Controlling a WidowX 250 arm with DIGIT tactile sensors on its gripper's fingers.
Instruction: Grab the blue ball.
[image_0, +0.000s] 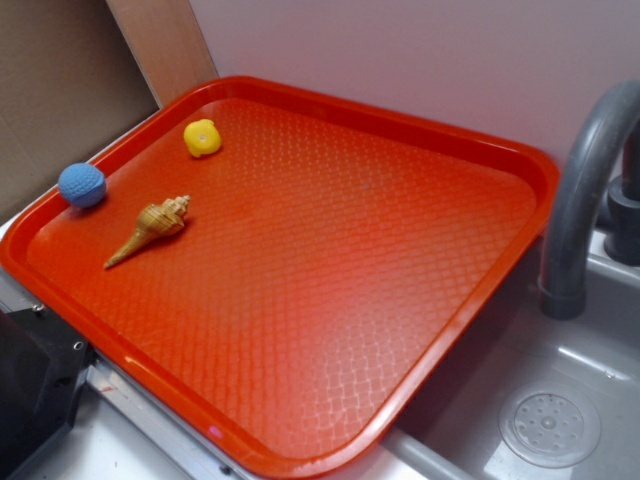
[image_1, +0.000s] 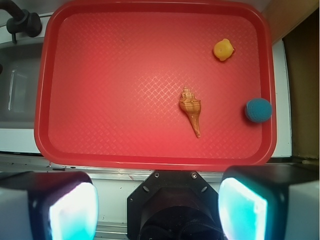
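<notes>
Blue ball (image_1: 258, 110) on tray rim, beyond the wide-spread gripper (image_1: 158, 204).

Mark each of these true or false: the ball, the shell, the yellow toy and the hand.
1. The blue ball sits against the red tray's rim. True.
2. The seashell lies between the ball and the yellow toy, touching both. False: it lies apart from both.
3. The hand holds the ball. False: its fingers are spread wide with nothing between them, high above the tray.
4. The tray rests beside a grey faucet. True.
5. The yellow toy is in the sink. False: it is on the tray.
</notes>
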